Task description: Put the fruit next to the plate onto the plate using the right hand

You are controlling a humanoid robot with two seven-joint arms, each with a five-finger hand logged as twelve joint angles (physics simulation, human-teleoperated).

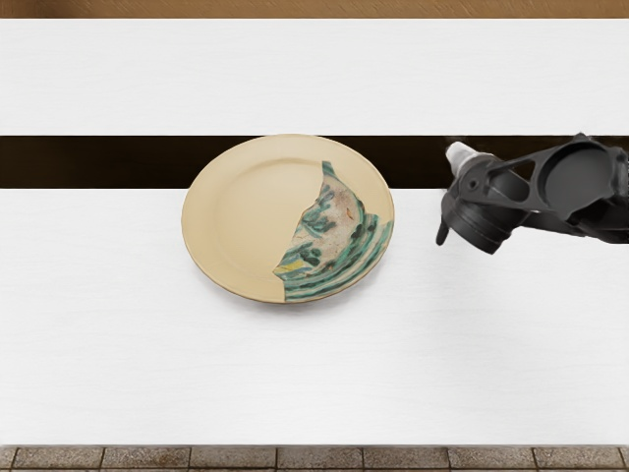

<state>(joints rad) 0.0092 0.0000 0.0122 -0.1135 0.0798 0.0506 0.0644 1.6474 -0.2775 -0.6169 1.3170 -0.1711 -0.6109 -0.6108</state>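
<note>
At the right edge of the frame you have the right hand (488, 205), dark and bulky, hanging over the white table (138, 344) just beside the plate (246, 206) but clear of its rim. You cannot tell from this view whether the hand is spread, closed or clamped on anything. A small pale rounded tip (459, 154) shows at its upper left; whether that is part of the hand or of the fruit cannot be told, so the fruit's place, long axis and heading stay unknown to you. The plate sits at the middle of the frame, round and tan, with a jagged green-painted patch (339, 236) filling its lower right side, the side nearest the hand. Its upper rim overlaps a dark band (98, 162) that crosses the whole picture, with a second white surface (295, 74) beyond that. You have open white tabletop to the left of the plate, all along below it, and in the gap between plate and hand. A tiled floor (314, 458) shows past the table's near edge at the bottom.
</note>
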